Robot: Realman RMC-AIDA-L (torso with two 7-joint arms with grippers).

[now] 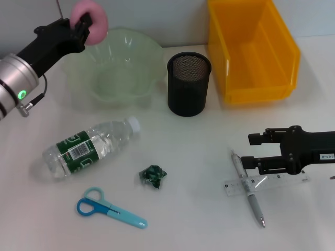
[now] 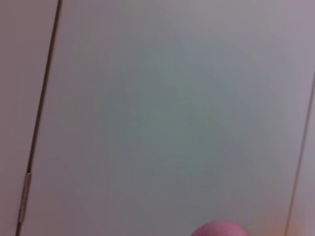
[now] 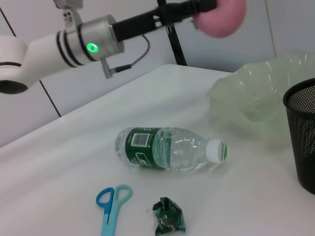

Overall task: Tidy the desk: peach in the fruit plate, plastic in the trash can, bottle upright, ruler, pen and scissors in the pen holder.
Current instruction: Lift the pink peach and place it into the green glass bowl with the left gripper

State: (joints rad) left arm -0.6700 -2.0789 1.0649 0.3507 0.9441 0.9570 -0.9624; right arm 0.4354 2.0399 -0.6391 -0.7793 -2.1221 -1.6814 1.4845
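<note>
My left gripper (image 1: 84, 23) is shut on the pink peach (image 1: 93, 21), holding it above the far left rim of the pale green fruit plate (image 1: 149, 52). The peach (image 3: 221, 17) also shows in the right wrist view, above the plate (image 3: 231, 91). The clear bottle (image 1: 89, 147) with a green label lies on its side. A crumpled green plastic wrapper (image 1: 153, 175) and blue scissors (image 1: 110, 207) lie near the front. The black mesh pen holder (image 1: 189, 83) stands upright. My right gripper (image 1: 250, 151) is open just above the pen (image 1: 249, 189) and clear ruler (image 1: 261, 183).
A yellow bin (image 1: 251, 49), the trash can, stands at the back right beside the pen holder. The bottle (image 3: 170, 149), scissors (image 3: 111, 206) and wrapper (image 3: 168, 222) lie close together on the white desk.
</note>
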